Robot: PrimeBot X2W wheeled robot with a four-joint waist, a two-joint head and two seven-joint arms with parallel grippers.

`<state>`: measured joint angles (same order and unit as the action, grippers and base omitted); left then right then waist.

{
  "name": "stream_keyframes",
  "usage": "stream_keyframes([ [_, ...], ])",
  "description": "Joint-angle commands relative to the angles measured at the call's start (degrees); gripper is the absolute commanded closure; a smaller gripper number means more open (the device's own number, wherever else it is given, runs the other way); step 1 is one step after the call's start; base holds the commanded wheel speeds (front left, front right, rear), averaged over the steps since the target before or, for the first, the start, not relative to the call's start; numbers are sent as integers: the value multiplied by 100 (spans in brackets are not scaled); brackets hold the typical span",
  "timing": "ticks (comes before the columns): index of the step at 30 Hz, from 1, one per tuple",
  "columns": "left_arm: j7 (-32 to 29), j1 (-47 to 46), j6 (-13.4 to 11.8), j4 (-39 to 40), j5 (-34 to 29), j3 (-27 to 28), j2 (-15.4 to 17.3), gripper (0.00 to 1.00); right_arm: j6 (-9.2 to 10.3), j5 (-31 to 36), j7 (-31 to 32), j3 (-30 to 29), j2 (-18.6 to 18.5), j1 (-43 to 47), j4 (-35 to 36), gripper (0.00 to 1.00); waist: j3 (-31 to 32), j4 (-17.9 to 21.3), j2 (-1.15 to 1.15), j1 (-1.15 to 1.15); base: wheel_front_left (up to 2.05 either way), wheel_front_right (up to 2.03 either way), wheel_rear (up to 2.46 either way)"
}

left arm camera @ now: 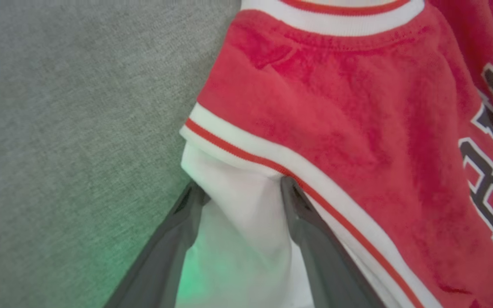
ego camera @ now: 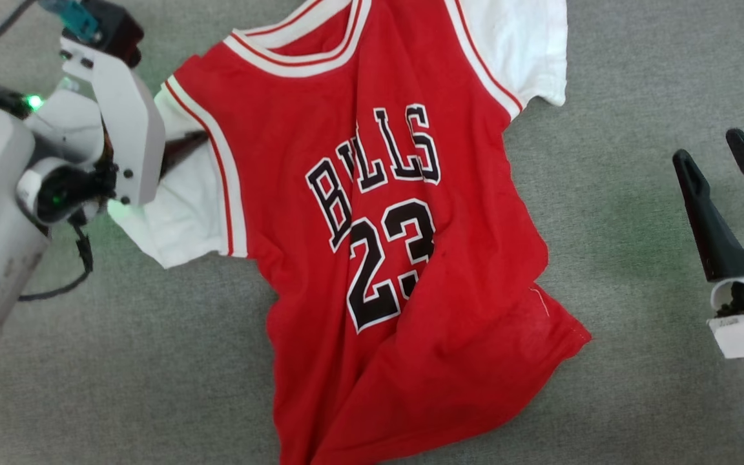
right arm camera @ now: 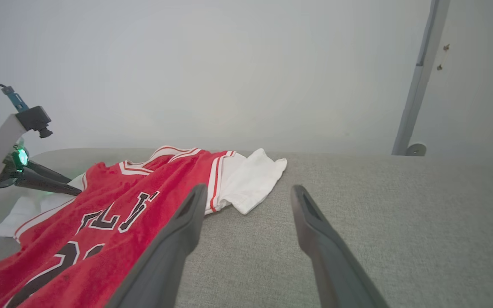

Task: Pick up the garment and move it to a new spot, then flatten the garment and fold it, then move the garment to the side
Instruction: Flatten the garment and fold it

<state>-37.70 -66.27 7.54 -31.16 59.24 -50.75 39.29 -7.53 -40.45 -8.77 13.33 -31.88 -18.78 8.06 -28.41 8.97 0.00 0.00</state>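
Dark fingers (left arm camera: 310, 231) of the left hand (left arm camera: 241, 186) stand open astride the white sleeve (left arm camera: 238, 239) of the garment (ego camera: 398, 226), lying rumpled on the grey cloth surface (ego camera: 604, 194); closing near the striped seam (left arm camera: 272, 160) should grip best, while the open right hand (ego camera: 708, 145) holds nothing.

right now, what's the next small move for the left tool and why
Probably close the left tool on the white sleeve: its open fingers straddle that cloth beside the striped seam, while the right tool hangs open off the T-shirt.

Head view looks down on the garment (ego camera: 411, 258). Left wrist view hangs close, sleeve between its fingers (left arm camera: 319, 244). Right wrist view shares it from low.
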Motion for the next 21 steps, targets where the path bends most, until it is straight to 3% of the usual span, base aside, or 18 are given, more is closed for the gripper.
stream_keyframes([
  [1, -6, 175, -19, -132, 61, -173, -88, 51, 8, 34, 66, 27, -58, -139, 57, 0, -94, -16, 0, 0, 0, 0, 0],
  [2, 13, 144, -18, -146, 130, -237, -124, 61, 8, 56, 181, 98, -129, -230, 88, 0, -119, -40, 0, 0, 0, 0, 0],
  [3, 19, 115, -18, -139, 193, -312, -161, 96, 8, 94, 336, 185, -215, -339, 105, 0, -145, -68, 0, 0, 0, 0, 0],
  [4, 44, 76, -18, -131, 253, -385, -192, 100, 8, 149, 525, 310, -345, -486, 122, 0, -172, -103, 0, 0, 0, 0, 0],
  [13, 495, -516, 1, 219, 522, -1081, -597, 100, 9, -67, 2953, 2159, -1529, -3108, -420, 0, -555, -833, 0, 0, 0, 0, 0],
  [17, 773, -743, 1, 283, 587, -1442, -775, 100, 8, -168, 3808, 3053, -1724, -4539, -1124, 0, -709, -1191, 0, 0, 0, 0, 0],
  [21, 1033, -965, 2, 372, 706, -1799, -974, 100, 8, -397, 4248, 3741, -1725, -5616, -1973, 0, -848, -1545, 0, 0, 0, 0, 0],
])
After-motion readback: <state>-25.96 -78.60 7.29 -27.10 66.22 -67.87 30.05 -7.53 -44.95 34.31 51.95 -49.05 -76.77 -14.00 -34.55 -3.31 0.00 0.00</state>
